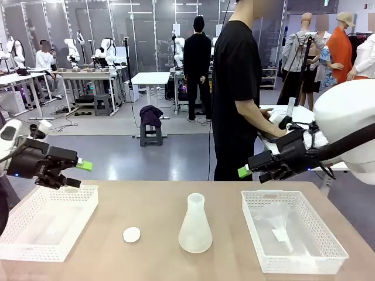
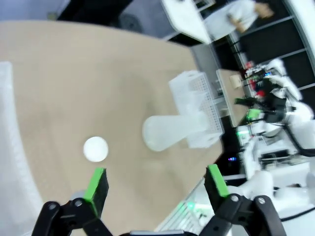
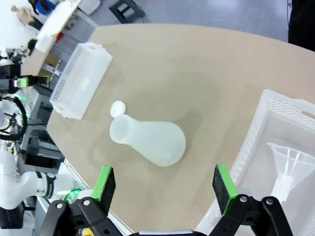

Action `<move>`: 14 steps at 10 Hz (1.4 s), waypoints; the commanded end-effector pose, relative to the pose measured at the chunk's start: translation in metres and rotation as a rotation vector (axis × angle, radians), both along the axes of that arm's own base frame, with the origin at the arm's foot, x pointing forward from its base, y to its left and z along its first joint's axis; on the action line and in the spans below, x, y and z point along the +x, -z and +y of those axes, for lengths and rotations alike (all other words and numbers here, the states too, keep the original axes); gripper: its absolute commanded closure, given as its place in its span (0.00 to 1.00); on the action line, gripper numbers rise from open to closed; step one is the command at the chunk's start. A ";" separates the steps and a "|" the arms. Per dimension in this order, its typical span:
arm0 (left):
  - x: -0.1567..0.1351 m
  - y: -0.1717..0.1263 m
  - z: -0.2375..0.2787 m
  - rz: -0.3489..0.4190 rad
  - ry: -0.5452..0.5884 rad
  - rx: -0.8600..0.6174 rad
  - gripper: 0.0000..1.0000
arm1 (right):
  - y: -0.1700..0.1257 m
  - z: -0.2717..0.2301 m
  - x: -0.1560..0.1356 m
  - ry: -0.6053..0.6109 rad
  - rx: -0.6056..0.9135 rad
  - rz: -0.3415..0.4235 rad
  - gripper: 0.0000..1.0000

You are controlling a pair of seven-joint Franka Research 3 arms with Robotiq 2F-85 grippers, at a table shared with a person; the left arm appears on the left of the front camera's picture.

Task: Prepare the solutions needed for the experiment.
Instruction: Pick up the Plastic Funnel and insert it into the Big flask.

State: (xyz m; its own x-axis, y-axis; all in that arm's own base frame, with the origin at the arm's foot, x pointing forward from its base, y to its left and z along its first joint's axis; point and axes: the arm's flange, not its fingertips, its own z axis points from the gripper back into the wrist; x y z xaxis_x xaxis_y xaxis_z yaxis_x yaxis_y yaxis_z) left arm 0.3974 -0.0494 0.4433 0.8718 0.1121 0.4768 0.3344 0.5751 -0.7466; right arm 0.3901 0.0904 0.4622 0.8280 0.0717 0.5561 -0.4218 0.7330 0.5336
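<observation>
Front view shows a big tan table [image 1: 152, 205] with a white frosted flask [image 1: 195, 228] standing upright near its middle. A person [image 1: 234, 88] in a black shirt stands beyond the flask, at the far side of the table. One white basket [image 1: 26, 249] sits to the left of the flask, and another white basket [image 1: 328, 249] sits to the right of it, both well apart from it. The left pincer [image 1: 79, 174] hangs in the air up and to the left of the flask, its fingers spread wide and holding nothing. The right pincer [image 1: 252, 174] hangs up and to the right of the flask, also spread wide and holding nothing. A clear funnel [image 3: 288, 164] lies in the basket to the right of the flask. A small round white cap [image 1: 131, 235] lies flat on the table near the flask, on its left. The flask is cloudy, so I cannot tell if the solutions are inside it.
</observation>
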 end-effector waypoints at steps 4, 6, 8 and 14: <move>-0.001 0.005 0.008 -0.013 0.009 -0.071 0.00 | 0.003 -0.006 0.002 0.019 0.065 0.051 0.00; -0.002 0.015 0.011 -0.007 0.024 -0.083 0.00 | 0.003 -0.006 0.002 0.019 0.065 0.051 0.00; 0.011 0.020 0.021 0.104 0.093 -0.228 0.00 | 0.006 -0.012 0.006 0.010 0.094 0.103 0.00; 0.029 0.059 0.057 0.185 0.210 -0.570 0.00 | 0.005 -0.020 0.039 -0.316 -0.241 -0.235 0.00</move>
